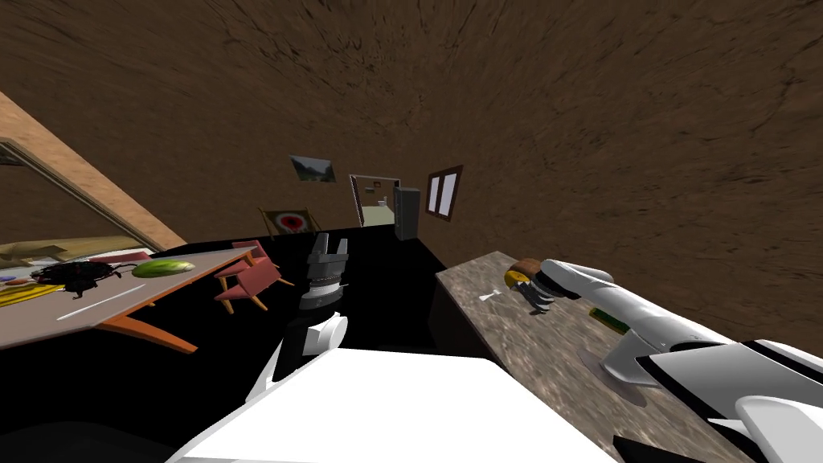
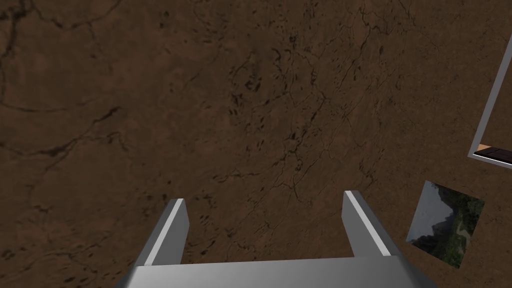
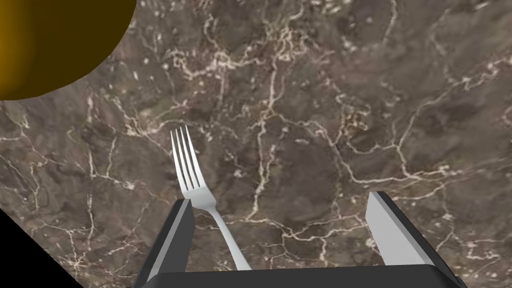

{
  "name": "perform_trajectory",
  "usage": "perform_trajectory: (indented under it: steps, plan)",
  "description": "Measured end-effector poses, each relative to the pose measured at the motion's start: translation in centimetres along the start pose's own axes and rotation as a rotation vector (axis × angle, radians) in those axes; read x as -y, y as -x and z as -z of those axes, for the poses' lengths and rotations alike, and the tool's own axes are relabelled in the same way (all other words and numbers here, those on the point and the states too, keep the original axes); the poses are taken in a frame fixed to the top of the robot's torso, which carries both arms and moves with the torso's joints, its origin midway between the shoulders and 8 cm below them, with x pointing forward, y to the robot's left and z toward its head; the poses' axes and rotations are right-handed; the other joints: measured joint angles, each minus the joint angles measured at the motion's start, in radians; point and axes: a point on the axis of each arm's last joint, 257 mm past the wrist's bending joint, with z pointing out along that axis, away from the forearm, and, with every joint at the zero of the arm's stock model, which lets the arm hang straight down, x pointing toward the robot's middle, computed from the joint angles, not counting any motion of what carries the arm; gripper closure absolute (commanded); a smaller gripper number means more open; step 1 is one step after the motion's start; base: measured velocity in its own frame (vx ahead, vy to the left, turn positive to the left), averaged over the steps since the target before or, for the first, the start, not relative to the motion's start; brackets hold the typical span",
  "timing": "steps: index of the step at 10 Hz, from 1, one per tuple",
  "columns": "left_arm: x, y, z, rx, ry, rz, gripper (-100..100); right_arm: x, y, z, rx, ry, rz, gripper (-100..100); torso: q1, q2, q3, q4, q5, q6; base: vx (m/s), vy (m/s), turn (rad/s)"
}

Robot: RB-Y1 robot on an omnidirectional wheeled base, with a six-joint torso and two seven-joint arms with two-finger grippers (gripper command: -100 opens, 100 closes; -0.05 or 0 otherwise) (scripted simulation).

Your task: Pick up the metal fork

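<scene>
The fork (image 3: pixel 192 176) is silvery and lies flat on the brown marbled counter (image 3: pixel 310 125). Its handle runs back between my right gripper's fingers, close beside one finger (image 3: pixel 175 235), and its tines point away from the hand. My right gripper (image 3: pixel 280 200) is open just above the counter, with nothing clamped. In the head view the fork (image 1: pixel 488 296) is a small pale shape just left of the right gripper (image 1: pixel 537 302). My left gripper (image 1: pixel 328 256) is raised in front of my chest, and its fingers (image 2: pixel 170 235) stand open and empty.
A rounded yellow-brown object (image 3: pixel 50 40) sits on the counter beyond the fork, near the hand (image 1: pixel 514 277). A green item (image 1: pixel 607 319) lies farther along the counter (image 1: pixel 562 354). A table (image 1: pixel 120 297) with clutter and red chairs (image 1: pixel 249 281) stand to the left across a black area.
</scene>
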Motion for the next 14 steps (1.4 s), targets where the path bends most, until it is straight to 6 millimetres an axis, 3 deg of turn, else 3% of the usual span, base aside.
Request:
perform_trajectory:
  steps: [5, 6, 7, 14]
  plan:
    - [0.0, 0.0, 0.0, 0.0, 0.0, 0.0, 0, -2.9, 2.6, -3.5, 0.04, 0.078, 0.124, -100, -0.001, 0.005, 0.003, 0.001, 0.0, 0.001, 0.084, 0.011, 0.063]
    - [0.0, 0.0, 0.0, 0.0, 0.0, 0.0, 0, -2.9, 2.7, -3.5, 0.041, 0.079, 0.127, 0, -0.001, 0.008, 0.004, 0.002, 0.0, 0.001, 0.006, 0.0, 0.0]
    - [0.0, 0.0, 0.0, 0.0, 0.0, 0.0, 0, -2.9, 2.7, -3.5, 0.041, 0.078, 0.127, -100, -0.001, 0.009, 0.005, 0.002, 0.0, 0.001, -0.019, 0.01, 0.299]
    - [0.0, 0.0, 0.0, 0.0, 0.0, 0.0, 0, -9.9, -1.5, -4.8, 0.076, 0.078, -0.013, -100, -0.001, 0.014, 0.008, 0.003, 0.0, 0.001, -0.033, 0.013, 0.194]
